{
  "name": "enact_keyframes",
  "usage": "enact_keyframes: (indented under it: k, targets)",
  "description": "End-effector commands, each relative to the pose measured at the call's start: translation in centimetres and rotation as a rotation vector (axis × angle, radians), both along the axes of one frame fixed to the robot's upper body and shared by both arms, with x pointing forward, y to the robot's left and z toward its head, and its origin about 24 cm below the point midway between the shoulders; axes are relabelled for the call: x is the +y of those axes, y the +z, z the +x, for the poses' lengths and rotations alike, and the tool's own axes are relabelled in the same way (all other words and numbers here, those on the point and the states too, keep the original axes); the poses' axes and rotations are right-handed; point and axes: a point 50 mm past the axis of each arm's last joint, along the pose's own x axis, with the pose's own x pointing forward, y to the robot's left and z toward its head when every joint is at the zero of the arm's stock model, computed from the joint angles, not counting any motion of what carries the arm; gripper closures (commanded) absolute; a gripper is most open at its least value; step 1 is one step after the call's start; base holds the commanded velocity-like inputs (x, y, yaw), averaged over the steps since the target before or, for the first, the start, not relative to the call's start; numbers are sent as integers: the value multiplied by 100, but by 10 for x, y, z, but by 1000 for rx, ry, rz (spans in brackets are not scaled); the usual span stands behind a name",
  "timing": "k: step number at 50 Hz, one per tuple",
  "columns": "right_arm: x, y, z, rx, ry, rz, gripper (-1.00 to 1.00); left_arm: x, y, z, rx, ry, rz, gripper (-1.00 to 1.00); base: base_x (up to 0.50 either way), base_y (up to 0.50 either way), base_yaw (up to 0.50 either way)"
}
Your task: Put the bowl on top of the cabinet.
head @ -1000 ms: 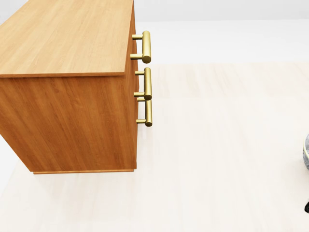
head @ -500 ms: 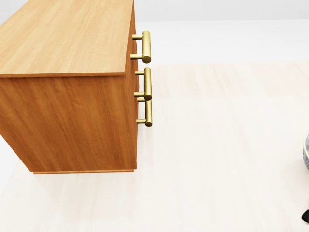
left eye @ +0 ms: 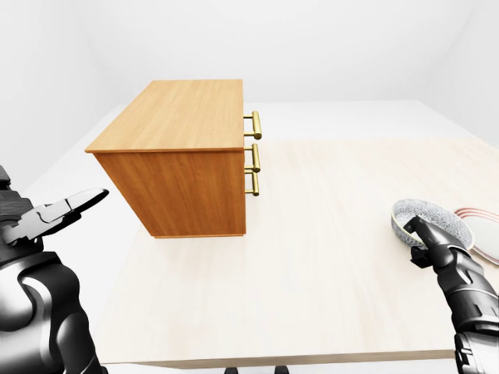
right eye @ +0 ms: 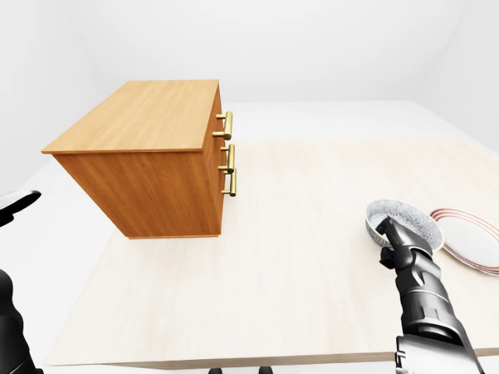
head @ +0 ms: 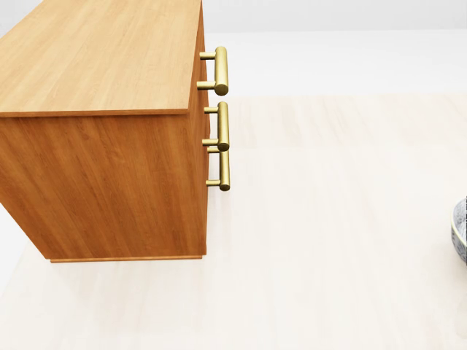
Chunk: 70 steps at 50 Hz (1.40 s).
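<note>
Since a second ago the bowl [right eye: 409, 214] has edged further into the head view's right border, and the dark sliver of my arm below it has gone. My right hand [right eye: 396, 241] seems to have its fingers pinched on the bowl's near rim, the bowl tilted just beside the plate [right eye: 477, 243] on the table [left eye: 312, 280]. My left hand [left eye: 43, 222] is spread and empty. With the cabinet [left eye: 187, 140] well apart, leftward, a one-sided pinch may let the bowl slip, or its base clip the top edge.
</note>
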Motion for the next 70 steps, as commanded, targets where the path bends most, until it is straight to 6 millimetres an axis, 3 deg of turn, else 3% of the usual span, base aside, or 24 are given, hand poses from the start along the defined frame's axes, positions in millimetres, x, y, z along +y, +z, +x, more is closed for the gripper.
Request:
enact_keyframes:
  k: [1, 5, 8, 9, 13, 17, 18, 19, 22, 24, 34, 40, 41, 44, 49, 58, 62, 70]
  targets:
    - [11, -5, 4, 24, 33, 41, 100, 0, -1, 0, 2, -1, -1, -100, 0, 0, 0]
    - [11, 18, 17, -9, 53, 3, 100, 0, 0, 0, 1, -1, -1, -100, 0, 0, 0]
    - [17, 73, 43, -128, 116, -54, 100, 0, 0, 0, 1, -2, -1, -100, 0, 0, 0]
    - [18, 74, 43, -131, 117, -55, 100, 0, 0, 0, 1, -2, -1, -100, 0, 0, 0]
    - [40, 158, 78, -222, 227, -193, 100, 0, 0, 0, -3, -1, 0, -100, 0, 0, 0]
    - [51, 235, 94, -292, 229, -305, 100, 1, 2, -1, -9, 0, -1, -100, 0, 0, 0]
    - [58, 275, 96, -327, 226, -350, 100, 1, 2, -1, -9, 0, -1, -100, 0, 0, 0]
    - [63, 294, 98, -337, 238, -386, 100, 1, 2, -1, -9, 0, -2, -100, 0, 0, 0]
    - [84, 338, 105, -356, 273, -479, 100, 0, 2, -1, -8, -2, 2, -100, 0, 0, 0]
    - [99, 351, 108, -353, 298, -526, 100, 0, 2, -1, -10, -2, 2, -100, 0, 0, 0]
    - [177, 385, 121, -415, 399, -589, 100, -2, 1, 2, 1, -7, 4, -100, 0, 0, 0]
    - [226, 377, 130, -469, 489, -558, 100, -2, 1, 2, -2, -10, 3, -100, 0, 0, 0]
    - [243, 370, 134, -483, 535, -539, 100, -2, 0, 3, 2, -10, 1, -100, 0, 0, 0]
    - [266, 358, 138, -485, 598, -534, 100, -2, 0, 3, 2, -13, 0, -100, 0, 0, 0]
    - [310, 359, 134, -561, 709, -484, 100, -2, 0, 2, 1, -16, -3, -100, 0, 0, 0]
    - [363, 366, 119, -631, 841, -429, 100, -1, -1, 2, -2, -20, -10, -100, 0, 0, 0]
    - [381, 369, 112, -660, 876, -493, 100, -3, -1, 1, -2, -23, -10, -100, 0, 0, 0]
    - [405, 354, 107, -666, 956, -387, 100, -3, -3, 2, 6, -25, -16, -100, 0, 0, 0]
